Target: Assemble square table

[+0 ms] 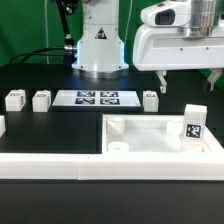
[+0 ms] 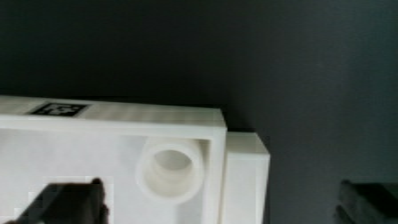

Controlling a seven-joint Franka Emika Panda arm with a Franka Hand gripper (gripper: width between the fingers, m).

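The white square table top (image 1: pixel 160 142) lies in front, rim up, with round corner sockets (image 1: pixel 118 126). A tagged white leg block (image 1: pixel 192 125) stands upright at its near corner on the exterior view's right. Three more leg blocks (image 1: pixel 41 99) lie in a row beside the marker board. My gripper (image 1: pixel 188 80) hangs open and empty above the table top and the tagged block. The wrist view shows a corner of the table top (image 2: pixel 107 140) with one socket (image 2: pixel 169 170) and a tag (image 2: pixel 63 108). My gripper (image 2: pixel 217 205) has its jaws spread wide on either side of that corner, touching nothing.
The marker board (image 1: pixel 97 98) lies flat at the back centre, before the robot base (image 1: pixel 98 45). A long white rail (image 1: pixel 60 172) runs along the front. A small white piece (image 1: pixel 2 126) is cut off at the exterior view's left edge.
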